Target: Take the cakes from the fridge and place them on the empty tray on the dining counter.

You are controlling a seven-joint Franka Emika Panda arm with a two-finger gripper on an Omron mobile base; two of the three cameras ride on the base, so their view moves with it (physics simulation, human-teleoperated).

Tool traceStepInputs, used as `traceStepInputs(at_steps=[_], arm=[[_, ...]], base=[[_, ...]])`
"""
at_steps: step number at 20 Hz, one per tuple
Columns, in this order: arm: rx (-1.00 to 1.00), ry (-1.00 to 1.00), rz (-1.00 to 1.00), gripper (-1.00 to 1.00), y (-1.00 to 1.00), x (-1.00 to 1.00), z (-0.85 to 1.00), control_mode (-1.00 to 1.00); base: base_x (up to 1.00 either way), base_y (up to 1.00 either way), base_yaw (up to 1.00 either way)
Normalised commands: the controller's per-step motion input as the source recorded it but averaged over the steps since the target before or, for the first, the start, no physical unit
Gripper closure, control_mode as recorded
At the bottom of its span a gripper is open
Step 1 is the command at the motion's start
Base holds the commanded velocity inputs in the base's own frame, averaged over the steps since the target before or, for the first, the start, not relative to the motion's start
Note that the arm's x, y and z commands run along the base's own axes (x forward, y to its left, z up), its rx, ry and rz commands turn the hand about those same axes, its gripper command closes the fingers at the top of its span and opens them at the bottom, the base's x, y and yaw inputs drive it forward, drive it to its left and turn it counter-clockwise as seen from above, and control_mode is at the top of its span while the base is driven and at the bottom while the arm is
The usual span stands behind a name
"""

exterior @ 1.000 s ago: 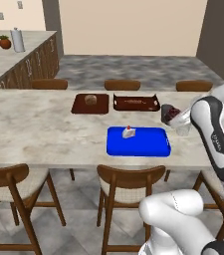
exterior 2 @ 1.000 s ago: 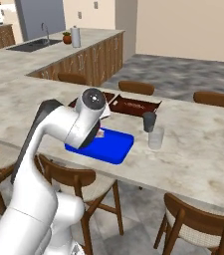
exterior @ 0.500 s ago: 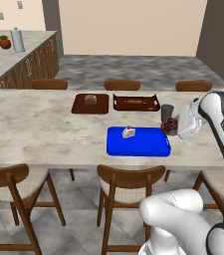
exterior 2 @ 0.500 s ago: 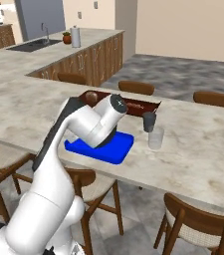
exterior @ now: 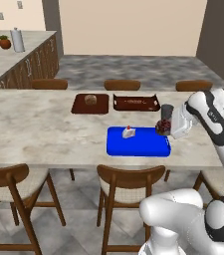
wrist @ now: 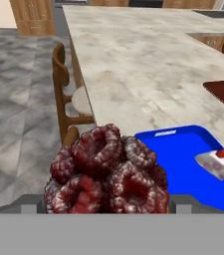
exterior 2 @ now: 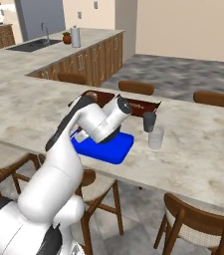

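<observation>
1. The gripper (exterior: pixel 164 127) is closed around the dark brown-red round cake (exterior: pixel 162 126), its jaws spread wide on the cake's sides; in the hand view the knobbly cake (wrist: pixel 107 172) sits right at the fingers.
2. The held cake hangs at the right end of the blue tray (exterior: pixel 138 142), over its right edge.
3. The white slice with the red cherry (exterior: pixel 128 132) lies on the tray, left of its middle; in the hand view it (wrist: pixel 214 163) is on the far part of the tray (wrist: pixel 183 154).
4. The tray rests on the light grey dining counter (exterior: pixel 44 129), close to its near edge.
5. Just beyond the gripper stands a dark cup (exterior: pixel 167 111); from the right base view a clear glass (exterior 2: pixel 156 138) stands just beside the dark cup (exterior 2: pixel 149 121).
6. Farther back on the counter are two dark brown trays: the left one (exterior: pixel 90 104) carries a tan lump (exterior: pixel 89 99), the right one (exterior: pixel 136 102) lies beside it.
7. Brown wooden chairs (exterior: pixel 128 184) line the near and far sides of the counter.
8. At far left, a counter with dark cabinets (exterior: pixel 21 60) holds a small red pot (exterior: pixel 4 43) and a white roll (exterior: pixel 17 40).
</observation>
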Motion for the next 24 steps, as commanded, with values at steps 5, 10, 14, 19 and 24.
traceStepInputs(at_steps=[5,10,14,19,24], arm=[[0.00,0.00,0.00,1.00,-0.29,0.25,-0.42,-1.00],[0.00,0.00,0.00,1.00,-0.22,0.30,-0.33,-1.00],[0.00,0.00,0.00,1.00,-0.03,0.51,-0.29,-1.00],[0.00,0.00,0.00,1.00,0.00,0.49,-0.34,-1.00],[0.00,0.00,0.00,1.00,-0.07,0.33,-0.48,-1.00]], base=[[0.00,0.00,0.00],[0.00,0.00,0.00],[0.00,0.00,0.00],[0.00,0.00,0.00],[0.00,0.00,0.00]])
